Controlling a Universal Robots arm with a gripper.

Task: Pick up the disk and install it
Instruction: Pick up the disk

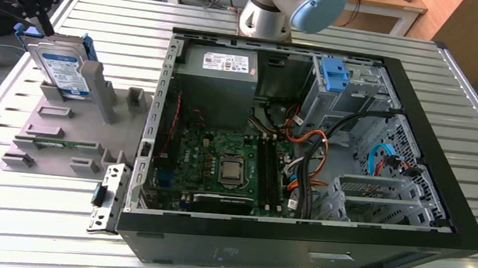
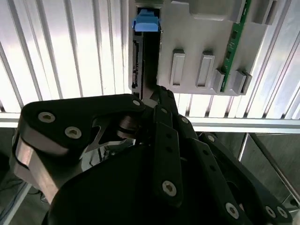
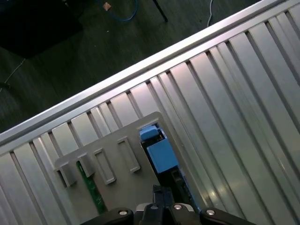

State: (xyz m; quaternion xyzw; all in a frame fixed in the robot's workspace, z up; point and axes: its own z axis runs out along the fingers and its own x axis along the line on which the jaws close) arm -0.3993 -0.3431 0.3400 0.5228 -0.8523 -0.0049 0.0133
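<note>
Exterior view, pick-up step: we are logging the disk [image 1: 62, 72] standing upright in the grey holder [image 1: 60, 129]; hand [image 1: 44, 27] hanging above the holder, clenched; extraction, we judge, needs a straight lift.

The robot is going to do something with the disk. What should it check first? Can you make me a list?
1. Disk stands upright in the grey holder: ok.
2. Hand is right at the disk's top edge: ok.
3. Case is open, with its inside showing: ok.
4. Bay has free room for the disk: cannot tell.
5. Cables lie loose beside the bay; clear of the way in: cannot tell.
</note>
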